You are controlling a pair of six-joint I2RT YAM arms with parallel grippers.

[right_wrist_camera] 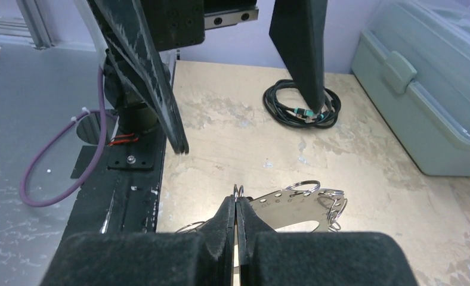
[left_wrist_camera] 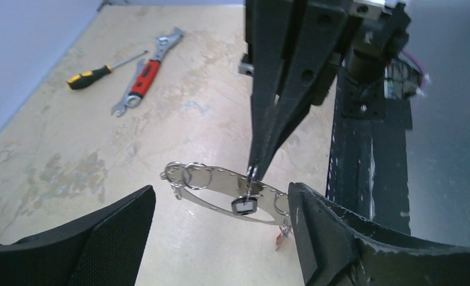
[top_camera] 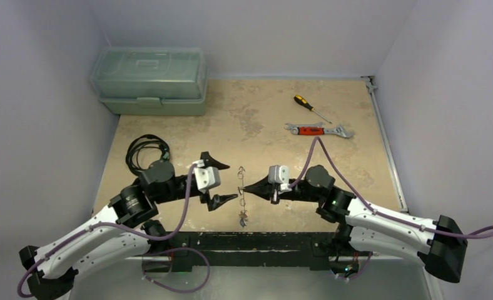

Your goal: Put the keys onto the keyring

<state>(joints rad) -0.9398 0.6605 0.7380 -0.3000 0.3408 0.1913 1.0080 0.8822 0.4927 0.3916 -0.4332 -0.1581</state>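
The keyring is a flat silvery loop with holes along its edge, seen edge-on between my two grippers. In the left wrist view the keyring carries several small split rings. My right gripper is shut on one small ring at the keyring's edge. A black-tagged key hangs from that ring, and a red-tagged key dangles at the near end. My left gripper is open just left of the keyring, with nothing between its fingers.
A red-handled wrench and a yellow-handled screwdriver lie at the back right. A green toolbox stands at the back left, with a coiled black cable in front of it. The black mounting bar runs along the near edge.
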